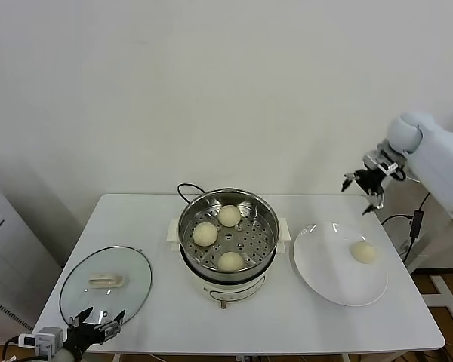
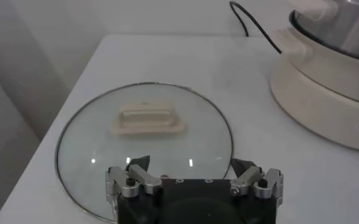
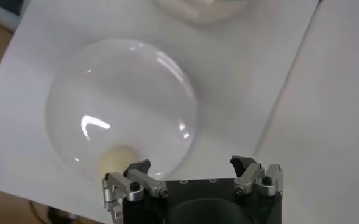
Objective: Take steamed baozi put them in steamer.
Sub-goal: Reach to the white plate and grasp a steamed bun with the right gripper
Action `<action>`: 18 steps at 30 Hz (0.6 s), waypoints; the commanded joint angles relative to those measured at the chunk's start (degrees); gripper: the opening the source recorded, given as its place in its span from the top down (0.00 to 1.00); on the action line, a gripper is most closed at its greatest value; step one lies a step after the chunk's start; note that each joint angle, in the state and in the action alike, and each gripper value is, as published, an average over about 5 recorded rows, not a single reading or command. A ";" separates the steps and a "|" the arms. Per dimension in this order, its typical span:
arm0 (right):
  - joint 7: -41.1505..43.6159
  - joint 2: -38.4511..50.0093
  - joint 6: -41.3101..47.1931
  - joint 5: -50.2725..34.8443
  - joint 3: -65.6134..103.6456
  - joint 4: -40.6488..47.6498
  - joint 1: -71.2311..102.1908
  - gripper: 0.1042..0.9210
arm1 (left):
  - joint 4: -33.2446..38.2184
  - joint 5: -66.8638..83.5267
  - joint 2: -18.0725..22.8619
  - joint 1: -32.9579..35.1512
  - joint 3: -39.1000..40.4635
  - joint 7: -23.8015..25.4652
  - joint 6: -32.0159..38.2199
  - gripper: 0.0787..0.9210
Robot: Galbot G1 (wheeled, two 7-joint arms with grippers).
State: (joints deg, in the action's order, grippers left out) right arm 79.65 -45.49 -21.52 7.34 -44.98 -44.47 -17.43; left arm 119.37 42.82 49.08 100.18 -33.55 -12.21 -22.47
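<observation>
The steamer [image 1: 268, 220] stands mid-table on its cream base [image 2: 325, 91]. Three baozi lie in its steel basket: one at the back [image 1: 229, 216], one at the left [image 1: 205, 234], one at the front [image 1: 231, 262]. A fourth baozi [image 1: 363, 252] lies on the white plate [image 1: 325, 264] to the right; it also shows in the right wrist view [image 3: 119, 161]. My right gripper [image 1: 366, 190] is open and empty, raised above the plate's far edge. My left gripper [image 1: 98, 323] is open and empty, low at the table's front left corner.
A round glass lid [image 1: 83, 298] with a cream handle [image 2: 146, 120] lies flat on the left of the table, just ahead of my left gripper. A black cord [image 1: 187, 190] runs behind the steamer. The table's right edge is close to the plate.
</observation>
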 commanded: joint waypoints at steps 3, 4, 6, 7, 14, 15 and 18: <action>-1.97 0.64 1.10 4.84 8.77 5.41 12.00 0.12 | 0.00 0.04 -0.24 -0.26 0.13 -0.05 -0.16 0.12; -2.19 0.43 0.88 5.86 9.58 5.79 12.58 0.12 | 0.00 0.05 -0.27 -0.27 0.16 -0.05 -0.17 0.12; -2.58 -0.01 0.40 7.71 11.02 6.66 13.59 0.12 | 0.00 0.06 -0.27 -0.32 0.25 -0.05 -0.17 0.12; -2.78 -0.24 0.16 8.38 11.65 7.13 14.04 0.12 | 0.00 0.06 -0.25 -0.35 0.29 -0.05 -0.18 0.12; -4.79 -1.99 -1.70 13.33 16.22 10.26 16.79 0.12 | -0.01 0.05 -0.21 -0.35 0.49 -0.04 -0.17 0.12; -5.11 -2.16 -1.94 14.04 16.65 10.60 17.01 0.12 | -0.01 0.05 -0.21 -0.35 0.50 -0.04 -0.16 0.12; -6.22 -2.52 -2.24 15.49 17.47 11.32 17.67 0.12 | 0.02 0.05 -0.19 -0.30 0.55 -0.03 -0.11 0.12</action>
State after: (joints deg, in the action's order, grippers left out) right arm 75.59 -47.17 -22.75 16.84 -32.91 -36.49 -3.95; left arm 119.37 42.86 48.91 99.88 -33.04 -12.25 -22.60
